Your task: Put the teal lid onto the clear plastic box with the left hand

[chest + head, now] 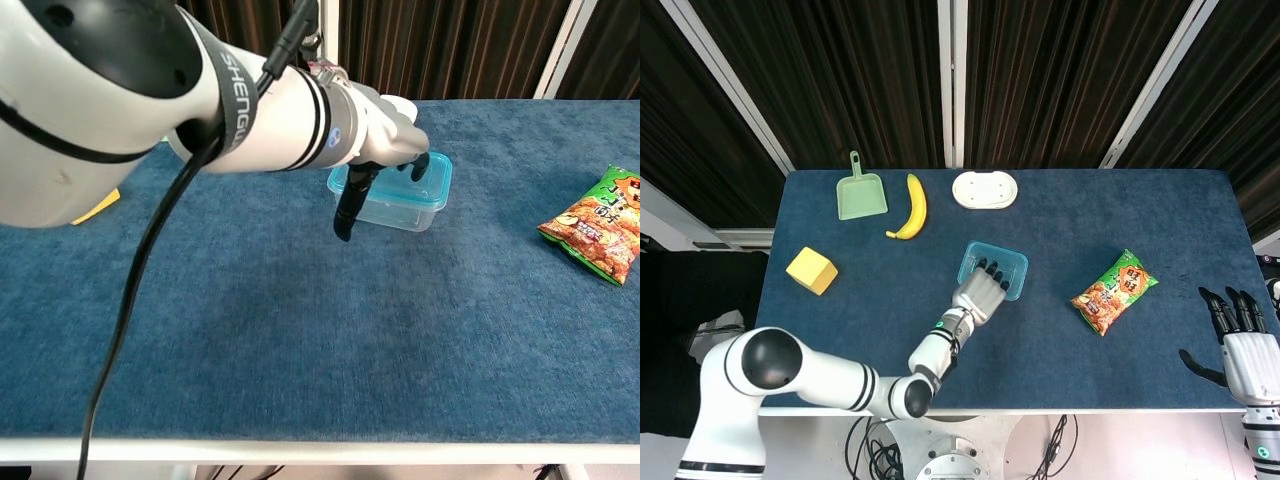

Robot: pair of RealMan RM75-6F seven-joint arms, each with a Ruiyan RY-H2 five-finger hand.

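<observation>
Fingertips of my left hand [981, 291] are spread over the teal lid [1004, 262], which sits on the clear plastic box [400, 211] mid-table. Far right, my right hand [1241, 343] hangs empty, fingers apart.

The light is bright and even in both views. It seems to come from above. Shadows on the blue table [890, 330] are soft and small, tucked close under each thing. The white arm [130, 90] in the chest view has shiny spots where the light hits it, and it looks a bit soft and fuzzy because it is so close to the camera. The dark curtain [840, 70] behind the table stays very dark, with little to see in it. The head view is sharp all over. The table edges look slanted, wider at the bottom than the top.
</observation>
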